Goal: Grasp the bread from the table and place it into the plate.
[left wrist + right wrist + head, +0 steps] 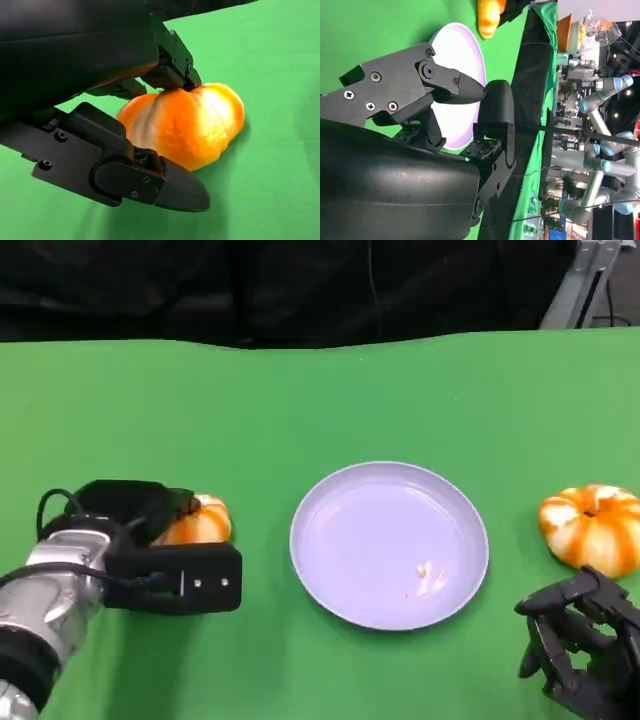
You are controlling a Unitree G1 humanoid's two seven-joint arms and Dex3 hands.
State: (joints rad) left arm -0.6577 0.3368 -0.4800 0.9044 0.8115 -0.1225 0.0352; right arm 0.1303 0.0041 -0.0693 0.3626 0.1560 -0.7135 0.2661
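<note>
An orange, pumpkin-shaped bread (203,523) lies on the green table, left of the pale lilac plate (335,540). My left hand (150,540) is open around it. In the left wrist view the fingers (170,65) reach over the top of the bread (195,122) and the thumb (150,180) is by its near side, with the bread's underside on the cloth. My right hand (585,645) rests near the table's front right, fingers bent and nearly closed, holding nothing. The right wrist view shows the plate (462,55) beyond that hand (420,100).
A second orange and white bread (593,528) sits right of the plate, just beyond my right hand. A few crumbs (428,575) lie in the plate. Black cloth hangs behind the table's far edge. Other robot arms (600,100) stand off the table's side.
</note>
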